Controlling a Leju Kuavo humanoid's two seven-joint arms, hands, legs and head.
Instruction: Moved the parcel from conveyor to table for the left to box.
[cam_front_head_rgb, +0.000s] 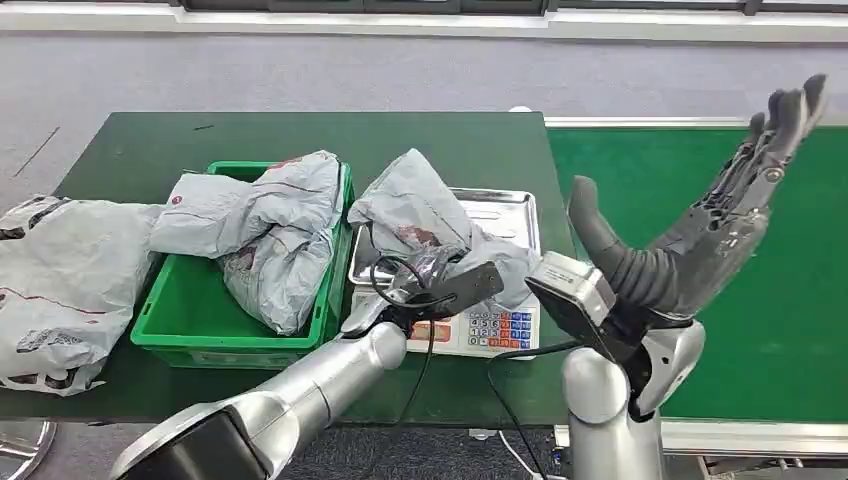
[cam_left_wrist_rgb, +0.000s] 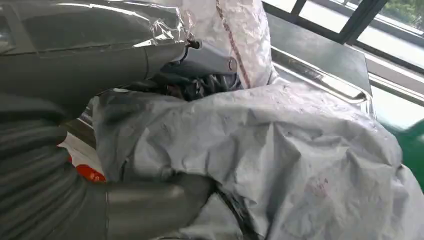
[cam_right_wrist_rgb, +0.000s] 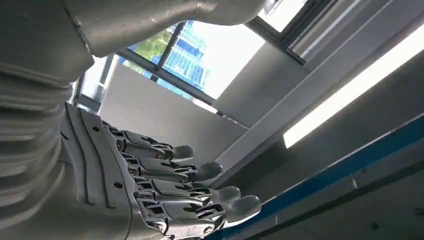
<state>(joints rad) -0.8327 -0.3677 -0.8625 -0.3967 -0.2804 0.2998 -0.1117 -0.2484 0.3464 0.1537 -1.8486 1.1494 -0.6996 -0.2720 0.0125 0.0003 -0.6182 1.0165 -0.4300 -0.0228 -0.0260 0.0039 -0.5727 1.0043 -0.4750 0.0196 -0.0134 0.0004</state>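
On the dark green table (cam_front_head_rgb: 150, 150): grey parcel (cam_front_head_rgb: 425, 215) parked on the scale tray (cam_front_head_rgb: 515, 215).
Right next to it on the left, a green crate (cam_front_head_rgb: 190, 310) has another grey bag (cam_front_head_rgb: 270, 225) slumped in it. Left hand (cam_front_head_rgb: 420, 285) has its fingers wrapped round the parcel, while the right hand (cam_front_head_rgb: 710, 225) is up over the conveyor (cam_front_head_rgb: 780, 300), fingers spread, holding nothing.

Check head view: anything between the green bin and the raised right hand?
Yes: the scale with a grey parcel on its tray, gripped by the left hand, sits between green bin and right hand.
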